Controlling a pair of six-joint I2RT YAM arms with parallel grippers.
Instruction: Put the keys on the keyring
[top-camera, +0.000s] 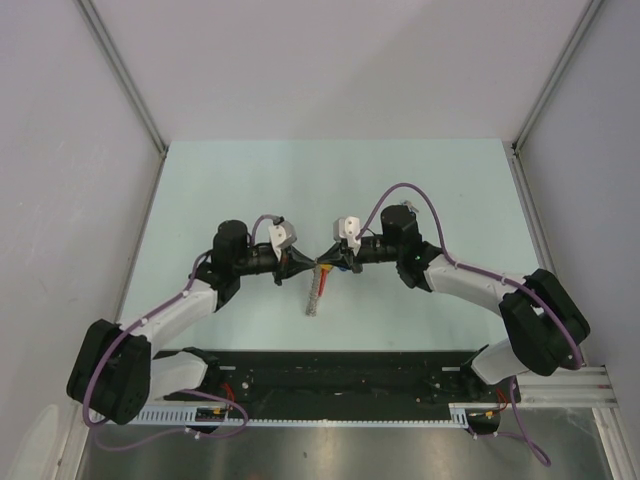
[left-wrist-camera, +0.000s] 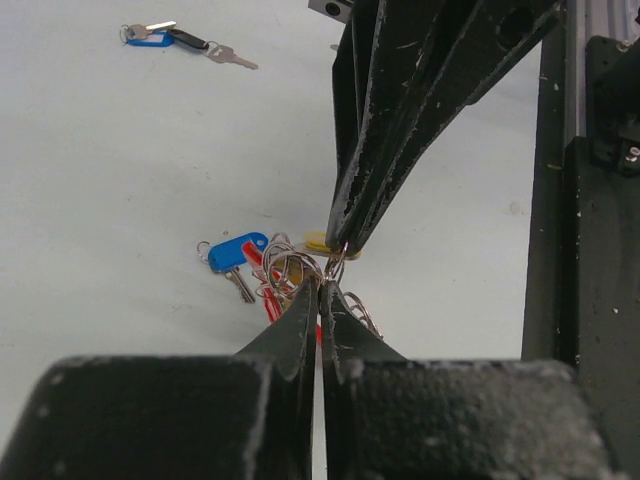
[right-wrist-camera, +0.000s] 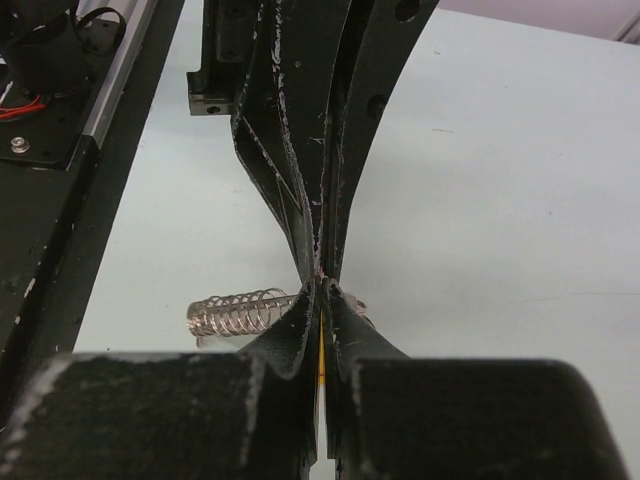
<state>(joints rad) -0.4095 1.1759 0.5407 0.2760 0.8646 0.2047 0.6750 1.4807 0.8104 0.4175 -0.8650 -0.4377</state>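
My two grippers meet tip to tip over the middle of the table. The left gripper (top-camera: 308, 264) (left-wrist-camera: 322, 286) is shut, its tips pinching the wire loops of the keyring (left-wrist-camera: 290, 270). The keyring's silver coil (top-camera: 316, 295) (right-wrist-camera: 240, 312) trails down toward the near edge, and its red band (left-wrist-camera: 262, 280) lies under the loops. Facing it, the right gripper (top-camera: 334, 262) (right-wrist-camera: 322, 285) is shut on a wire loop beside a yellow key (left-wrist-camera: 318, 243), of which a yellow sliver (right-wrist-camera: 321, 345) shows between the jaws. A blue key (left-wrist-camera: 236, 251) lies beside the loops.
Two more keys (left-wrist-camera: 185, 40) lie loose on the table, farther off in the left wrist view. The black rail (top-camera: 330, 375) with the arm bases runs along the near edge. Grey walls enclose the table on the other sides.
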